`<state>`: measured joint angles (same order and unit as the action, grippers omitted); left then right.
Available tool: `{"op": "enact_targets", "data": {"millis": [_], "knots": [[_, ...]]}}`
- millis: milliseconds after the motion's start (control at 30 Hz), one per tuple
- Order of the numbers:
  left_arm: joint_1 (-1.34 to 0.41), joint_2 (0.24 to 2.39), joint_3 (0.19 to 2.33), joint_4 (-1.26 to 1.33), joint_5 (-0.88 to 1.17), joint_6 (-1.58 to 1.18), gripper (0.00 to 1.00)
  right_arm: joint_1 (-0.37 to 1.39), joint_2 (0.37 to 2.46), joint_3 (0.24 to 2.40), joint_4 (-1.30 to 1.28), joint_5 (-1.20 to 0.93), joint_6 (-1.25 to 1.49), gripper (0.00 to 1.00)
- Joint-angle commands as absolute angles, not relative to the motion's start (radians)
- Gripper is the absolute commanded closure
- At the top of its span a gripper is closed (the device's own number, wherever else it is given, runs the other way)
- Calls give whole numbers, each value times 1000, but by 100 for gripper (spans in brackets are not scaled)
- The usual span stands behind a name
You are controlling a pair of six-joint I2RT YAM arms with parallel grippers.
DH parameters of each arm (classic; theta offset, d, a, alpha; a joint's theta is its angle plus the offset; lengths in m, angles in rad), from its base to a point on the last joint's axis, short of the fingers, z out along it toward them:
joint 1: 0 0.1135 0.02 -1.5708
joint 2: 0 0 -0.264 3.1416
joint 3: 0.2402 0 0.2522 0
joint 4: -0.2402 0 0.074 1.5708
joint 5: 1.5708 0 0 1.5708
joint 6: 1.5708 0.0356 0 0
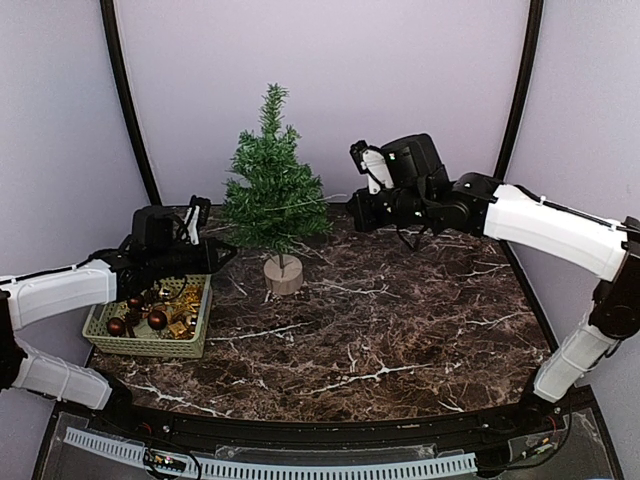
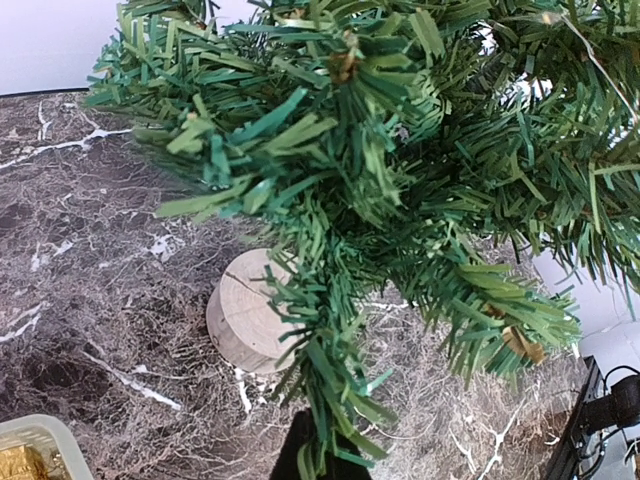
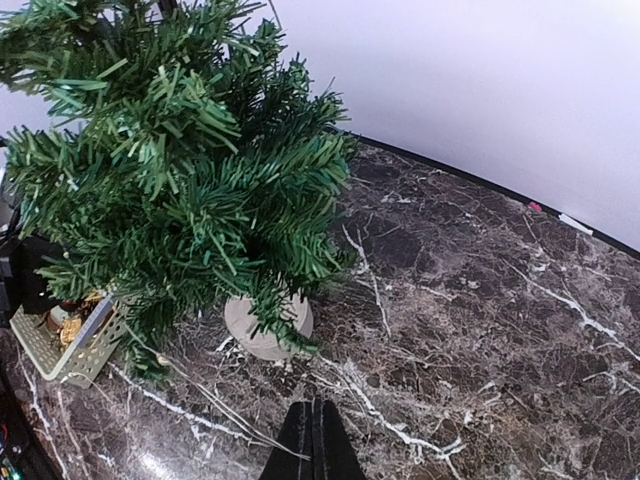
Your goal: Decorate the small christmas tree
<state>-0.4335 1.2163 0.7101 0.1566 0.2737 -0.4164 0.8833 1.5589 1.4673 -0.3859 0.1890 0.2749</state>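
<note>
Both grippers are closed; the left gripper (image 1: 228, 253) meets a low branch tip of the small christmas tree (image 1: 275, 190), a pinch I cannot confirm; the right gripper (image 3: 313, 408) grips the end of a thin strand that runs to the tree; the tree stands upright far-centre, just right of the basket (image 1: 150, 348).

Seemingly a lab: white-walled enclosure (image 1: 330, 70)

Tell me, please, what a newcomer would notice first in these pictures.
The small christmas tree catches the eye first: dark green, upright on its pale wooden stump at the back middle of the dark marble table. Next comes the green basket of brown and gold ornaments at the table's left edge. The left gripper and the right gripper flank the tree, both shut.
</note>
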Motion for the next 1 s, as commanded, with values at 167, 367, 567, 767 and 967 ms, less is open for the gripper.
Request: {"op": "enact_targets", "data": {"millis": [167,367,567,767,967], "knots": [[-420,1212,655,200,286,-394,100,832,1700,1572,-372,212,316,100],[-414,1215,648,198,279,-387,100,802,1767,1587,-333,151,308,100],[-406,1234,662,202,278,-366,100,787,1816,1572,-293,88,285,100],[-385,1293,711,238,281,-340,100,788,1844,1553,-272,18,272,100],[-351,1401,800,280,295,-315,100,798,1848,1535,-273,-50,264,100]]}}
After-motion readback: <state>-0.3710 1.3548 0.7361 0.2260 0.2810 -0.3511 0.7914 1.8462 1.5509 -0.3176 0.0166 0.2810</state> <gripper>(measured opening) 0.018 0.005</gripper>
